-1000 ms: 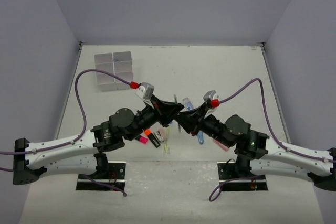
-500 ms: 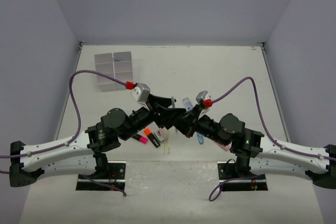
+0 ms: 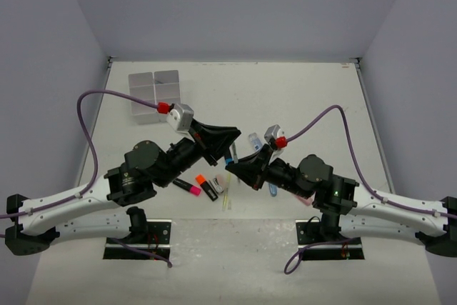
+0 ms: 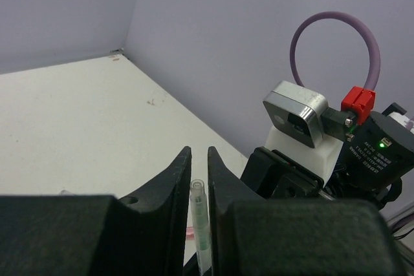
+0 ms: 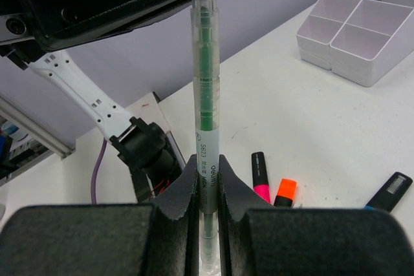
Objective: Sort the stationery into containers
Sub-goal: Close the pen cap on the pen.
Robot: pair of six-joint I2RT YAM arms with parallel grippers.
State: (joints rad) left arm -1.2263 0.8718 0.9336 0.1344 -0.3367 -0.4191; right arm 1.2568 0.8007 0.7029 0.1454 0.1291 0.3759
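Between the two arms, lifted off the table (image 3: 300, 98) near its front middle, a thin clear pen (image 5: 207, 95) with a green core spans from one gripper to the other. The right gripper (image 5: 207, 166) is clamped on its printed lower end, both pads flat against the barrel. The pen's far end sits in the narrow slot of the left gripper (image 4: 199, 153). Its jaws flank the barrel very closely, but I cannot tell whether they press on it or merely stand beside it. This looks like a handover, with the pen passing toward the left arm, the one nearer the divided tray (image 3: 153, 94). That tray stands well apart at the far left of the table, and from above nothing can be made out in its six compartments. The right wrist view shows the nearer compartments bare, while a dark patch at the back is too small to read. By that evidence the sorting has barely begun. Below the pen lie a pink-ended highlighter (image 5: 261, 176) and an orange-ended one (image 5: 284, 192) side by side, with a dark blue-tipped marker (image 5: 388, 192) a little further off. The overhead view adds a pale thin pen (image 3: 227, 199) and a blue-capped tube (image 3: 253, 139) near the right arm, partly hidden. All of these, and the pen in the air, have yet to reach the tray.
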